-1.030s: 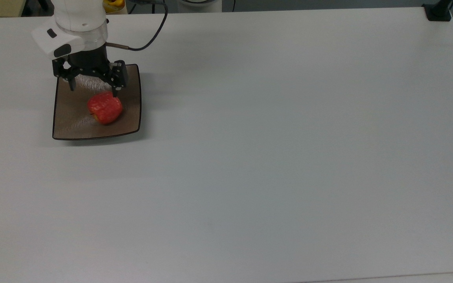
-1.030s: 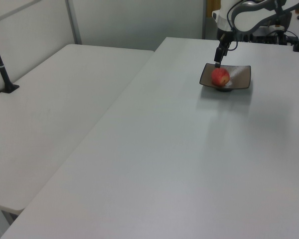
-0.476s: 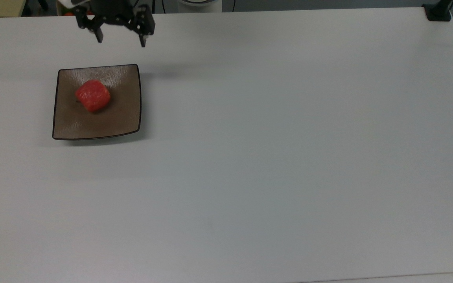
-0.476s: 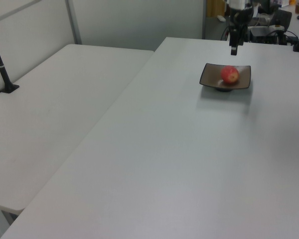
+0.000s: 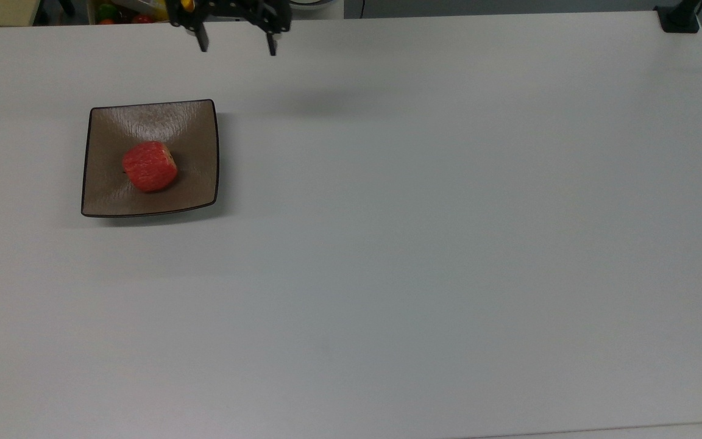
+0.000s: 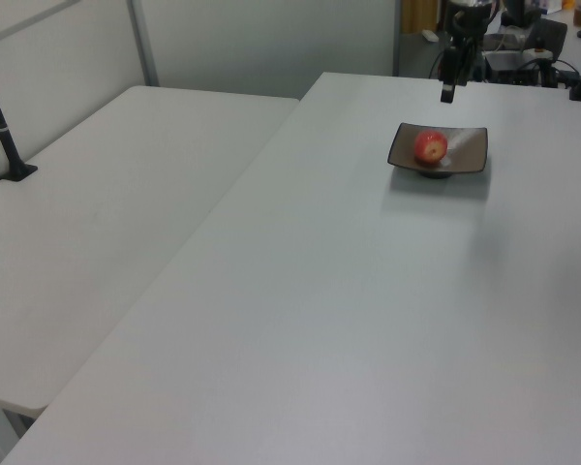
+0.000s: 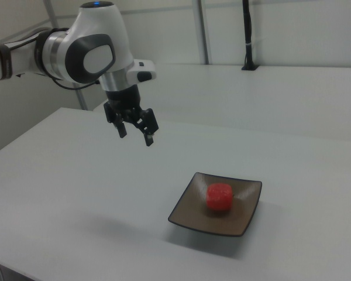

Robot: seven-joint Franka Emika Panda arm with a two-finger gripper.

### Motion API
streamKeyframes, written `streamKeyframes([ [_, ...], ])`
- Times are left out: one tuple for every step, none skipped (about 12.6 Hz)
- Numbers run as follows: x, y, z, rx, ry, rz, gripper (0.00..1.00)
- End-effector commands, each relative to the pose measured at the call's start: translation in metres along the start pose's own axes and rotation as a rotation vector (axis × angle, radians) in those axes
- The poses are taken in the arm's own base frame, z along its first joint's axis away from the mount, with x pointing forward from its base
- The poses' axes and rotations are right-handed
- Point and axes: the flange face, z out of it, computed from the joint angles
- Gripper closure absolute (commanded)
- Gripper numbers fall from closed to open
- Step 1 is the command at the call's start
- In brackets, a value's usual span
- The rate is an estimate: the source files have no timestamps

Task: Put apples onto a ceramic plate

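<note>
A small red apple with faint yellow streaks point(image 5: 149, 166) sits near the middle of a square, glossy brown ceramic plate point(image 5: 189, 192) on the white surface point(image 5: 448, 244). The black two-finger claw point(image 7: 136, 136) hangs empty, fingers spread, well clear above. Little seems at risk; a bump to the surface might roll the apple off the shallow plate.

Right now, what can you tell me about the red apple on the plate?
The apple is small and red with faint paler streaks, and looks a bit blocky from above. It lies near the middle of the square brown plate, resting on the plate's textured surface and taking up only a small part of it. Nothing else touches it. The gripper hangs open, up and away from it, near the table's far edge.
</note>
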Motion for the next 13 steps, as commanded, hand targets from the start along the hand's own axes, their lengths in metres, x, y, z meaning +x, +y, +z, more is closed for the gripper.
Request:
streamKeyframes([
  [-0.004, -0.031, 0.011, 0.011, -0.028, -0.031, 0.0],
  [-0.002, -0.033, 0.014, 0.011, -0.029, -0.035, 0.0],
  [-0.001, -0.039, 0.015, 0.011, -0.03, -0.047, 0.0],
  [-0.002, -0.046, 0.018, 0.011, -0.035, -0.059, 0.0],
  [-0.002, -0.05, 0.018, 0.011, -0.033, -0.066, 0.0],
  [-0.001, -0.05, 0.017, 0.011, -0.03, -0.066, 0.0],
  [-0.001, -0.054, 0.015, 0.006, -0.027, -0.077, 0.0],
  [-0.001, -0.059, 0.016, 0.005, -0.029, -0.088, 0.0],
  [-0.001, -0.055, 0.015, 0.005, -0.027, -0.08, 0.0],
  [-0.001, -0.053, 0.014, 0.006, -0.026, -0.079, 0.0],
  [-0.001, -0.061, 0.015, 0.007, -0.029, -0.091, 0.0],
  [-0.003, -0.062, 0.015, 0.007, -0.034, -0.094, 0.0],
  [-0.003, -0.061, 0.015, 0.007, -0.035, -0.093, 0.0],
])
